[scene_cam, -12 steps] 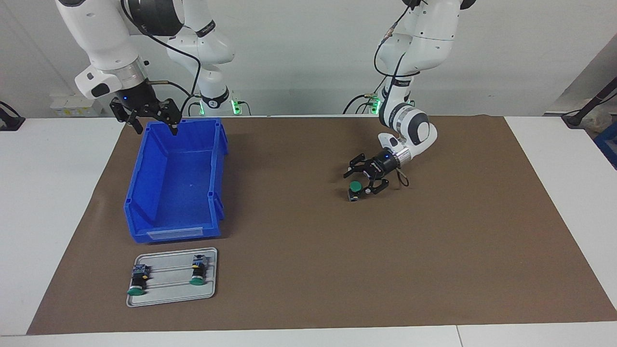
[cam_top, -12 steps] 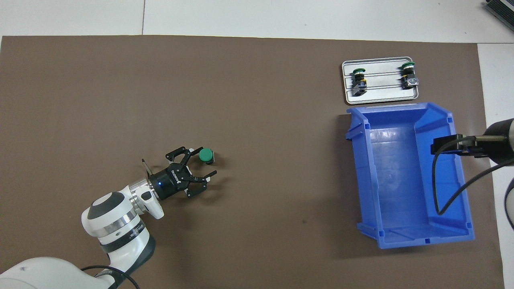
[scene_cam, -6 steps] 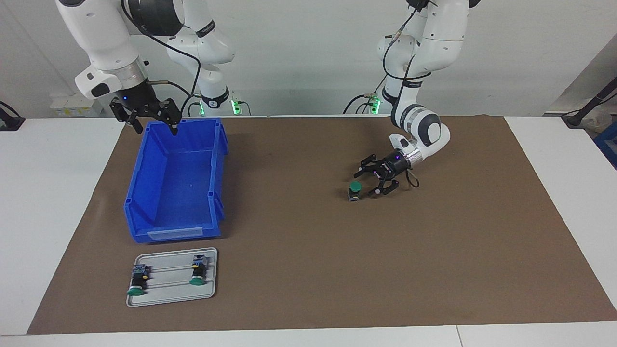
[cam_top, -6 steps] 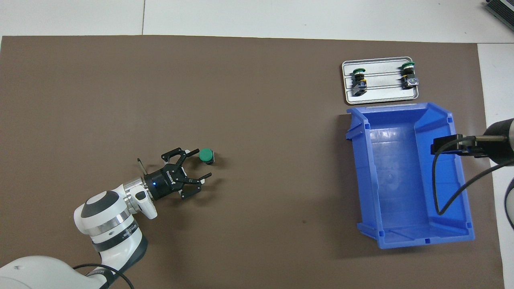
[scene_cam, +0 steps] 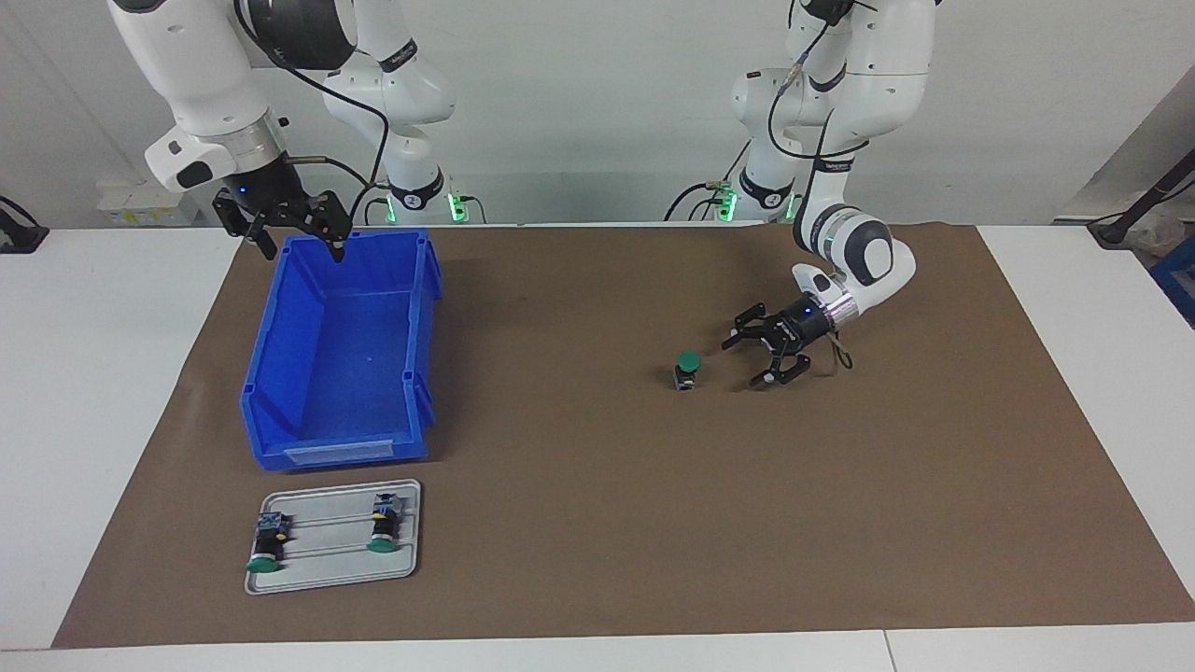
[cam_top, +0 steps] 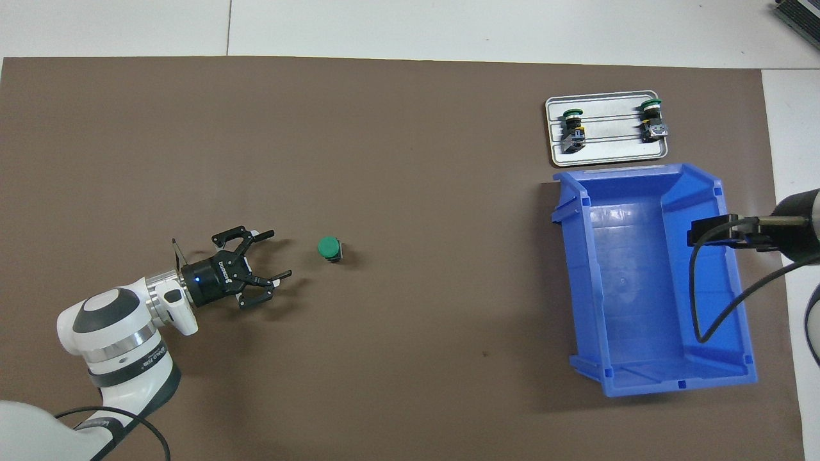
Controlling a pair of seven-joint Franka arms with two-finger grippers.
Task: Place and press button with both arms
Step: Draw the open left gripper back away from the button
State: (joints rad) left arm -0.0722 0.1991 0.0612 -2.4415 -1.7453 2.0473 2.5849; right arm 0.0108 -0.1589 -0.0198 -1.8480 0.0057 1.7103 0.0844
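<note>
The small green-capped push button with the stubby black body (scene_cam: 688, 371) is standing cap-up on the brown table mat (scene_cam: 597, 560), placed and released. The left gripper (scene_cam: 766, 359) has drawn back toward its own end, jaws spread and empty, now apart from the button. The right gripper (scene_cam: 297, 233) is waiting, jaws spread, over the blue plastic bin (scene_cam: 280, 373). Open mat is lying all around the button, so pressing looks unobstructed.
</note>
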